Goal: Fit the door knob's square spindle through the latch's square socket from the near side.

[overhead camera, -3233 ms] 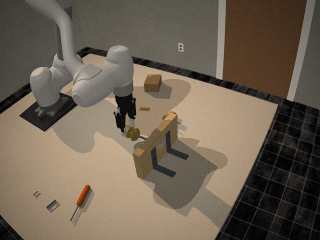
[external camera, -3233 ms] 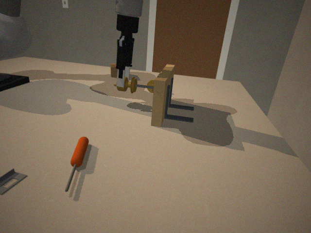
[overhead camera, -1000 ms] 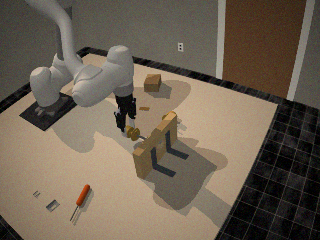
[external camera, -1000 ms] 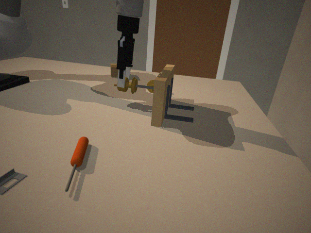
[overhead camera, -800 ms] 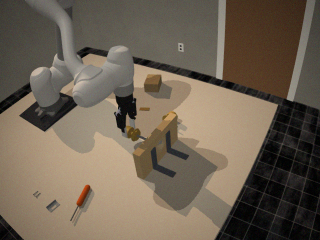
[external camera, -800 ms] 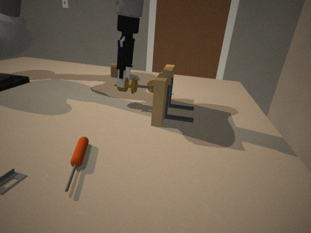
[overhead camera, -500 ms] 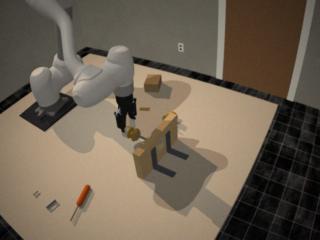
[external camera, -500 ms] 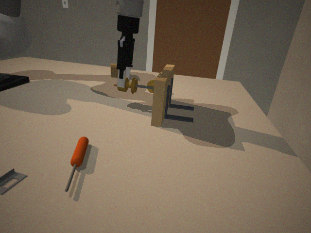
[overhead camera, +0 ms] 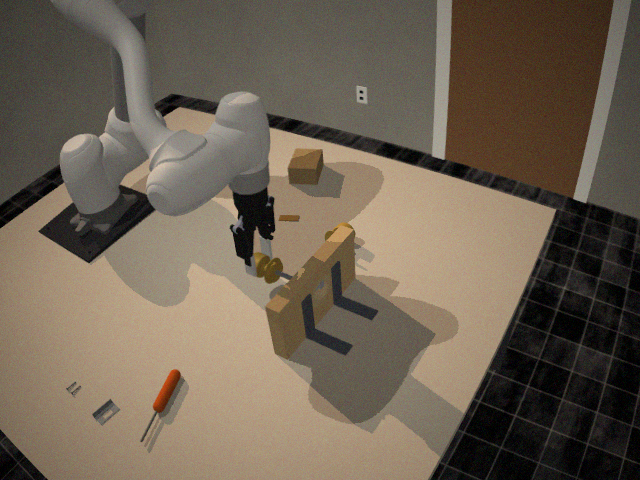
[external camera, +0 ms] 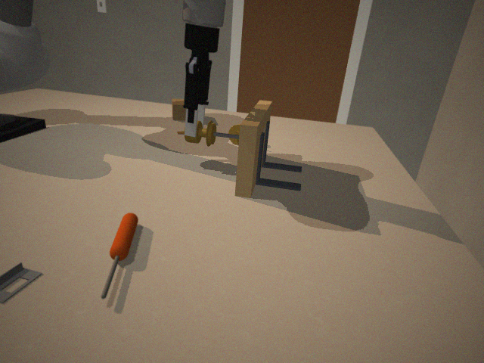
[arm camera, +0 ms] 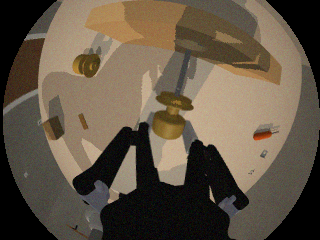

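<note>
My gripper (overhead camera: 256, 262) is shut on the brass door knob (overhead camera: 266, 266), which it holds level above the table. It also shows in the exterior view (external camera: 200, 132) and in the wrist view (arm camera: 170, 122). The knob's grey square spindle (overhead camera: 287, 274) points at the upright wooden door block (overhead camera: 312, 289), and its tip is at or just inside the block's near face. The round plate (external camera: 211, 133) stands well apart from the wood (external camera: 249, 150). The latch socket itself is hidden. The block stands on two dark angle brackets (overhead camera: 341, 304).
A second brass knob (overhead camera: 343, 224) lies behind the block's far end. A cardboard box (overhead camera: 305, 165) and a small wooden piece (overhead camera: 288, 218) lie behind the gripper. An orange screwdriver (overhead camera: 162, 400), a metal strike plate (overhead camera: 105, 411) and screws (overhead camera: 73, 388) lie at the front left.
</note>
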You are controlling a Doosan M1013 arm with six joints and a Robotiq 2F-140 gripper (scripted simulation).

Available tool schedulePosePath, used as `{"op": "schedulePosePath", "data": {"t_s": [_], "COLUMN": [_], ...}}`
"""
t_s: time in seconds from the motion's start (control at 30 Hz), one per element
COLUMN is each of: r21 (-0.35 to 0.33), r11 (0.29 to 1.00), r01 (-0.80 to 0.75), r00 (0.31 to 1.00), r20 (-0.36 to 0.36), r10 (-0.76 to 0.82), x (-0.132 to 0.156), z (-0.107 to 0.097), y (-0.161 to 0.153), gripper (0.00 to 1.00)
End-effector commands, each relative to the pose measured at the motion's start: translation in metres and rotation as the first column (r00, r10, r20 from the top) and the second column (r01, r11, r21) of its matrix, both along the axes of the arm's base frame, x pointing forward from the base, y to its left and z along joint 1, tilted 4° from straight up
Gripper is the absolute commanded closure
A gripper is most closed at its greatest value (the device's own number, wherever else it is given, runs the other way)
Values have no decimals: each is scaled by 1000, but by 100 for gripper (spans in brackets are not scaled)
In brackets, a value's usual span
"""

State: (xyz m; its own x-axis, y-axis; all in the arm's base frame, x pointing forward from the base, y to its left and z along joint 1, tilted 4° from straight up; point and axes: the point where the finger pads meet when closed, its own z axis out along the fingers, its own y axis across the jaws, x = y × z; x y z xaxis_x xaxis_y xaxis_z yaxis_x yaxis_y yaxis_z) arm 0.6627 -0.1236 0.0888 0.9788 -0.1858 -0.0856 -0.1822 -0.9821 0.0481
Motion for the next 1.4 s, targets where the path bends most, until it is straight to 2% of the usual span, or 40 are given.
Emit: {"op": "schedulePosePath", "data": {"t_s": [0.0, 1.37], "r21": [1, 2], "r11": [1000, 1000], "r01": [-4, -2], "r00": [1000, 1000], "r20": [5, -1], "r10": [4, 2], "x": [4, 10], "z": [1, 1], "y": [2, 0], "gripper": [58, 58]}}
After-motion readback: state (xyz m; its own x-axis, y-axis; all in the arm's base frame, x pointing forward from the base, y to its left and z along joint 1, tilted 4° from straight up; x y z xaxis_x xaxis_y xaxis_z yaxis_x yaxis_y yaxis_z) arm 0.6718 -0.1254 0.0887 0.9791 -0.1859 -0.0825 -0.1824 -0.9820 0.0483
